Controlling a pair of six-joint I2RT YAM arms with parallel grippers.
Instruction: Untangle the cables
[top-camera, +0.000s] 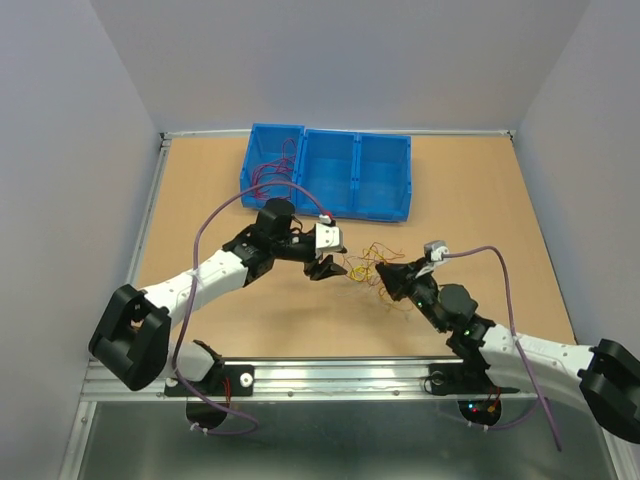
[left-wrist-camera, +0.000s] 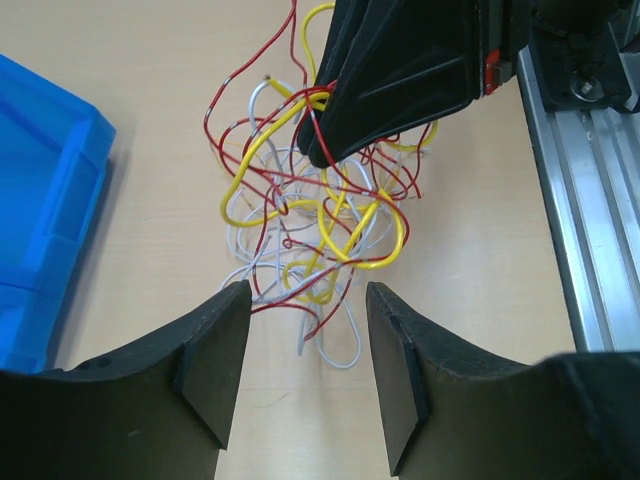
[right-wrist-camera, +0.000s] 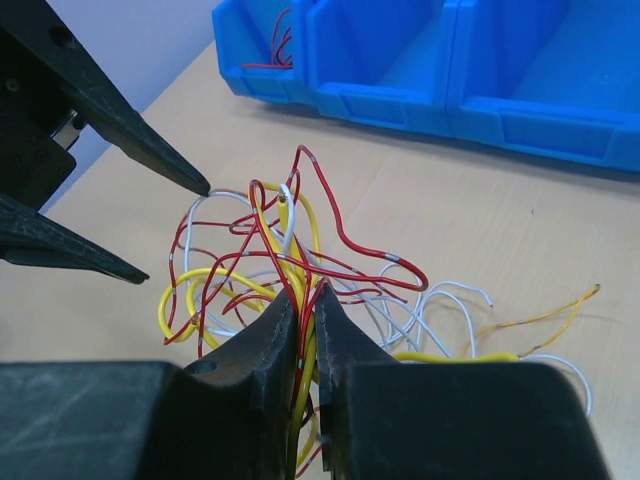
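With the right gripper (right-wrist-camera: 303, 300) pinched on several cables (right-wrist-camera: 262, 262) at once and the left gripper (left-wrist-camera: 307, 292) spread apart just short of them, pulling may tighten the knot.

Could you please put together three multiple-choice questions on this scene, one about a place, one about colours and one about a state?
1. Seen from the top camera, which compartment of the blue bin holds the loose red wires?
A. middle
B. left
C. right

2. Which colours make up the tangle of cables?
A. green, blue, black
B. purple only
C. red, yellow, white

3. How do the right jaws stand?
A. shut on strands of the tangle
B. wide open above the bin
C. shut on the bin's rim

Answers:
1 B, the red strands show only in the left compartment.
2 C, the left wrist view shows those three colours in the tangle.
3 A, the right wrist view shows the jaws closed with strands pinched between them.
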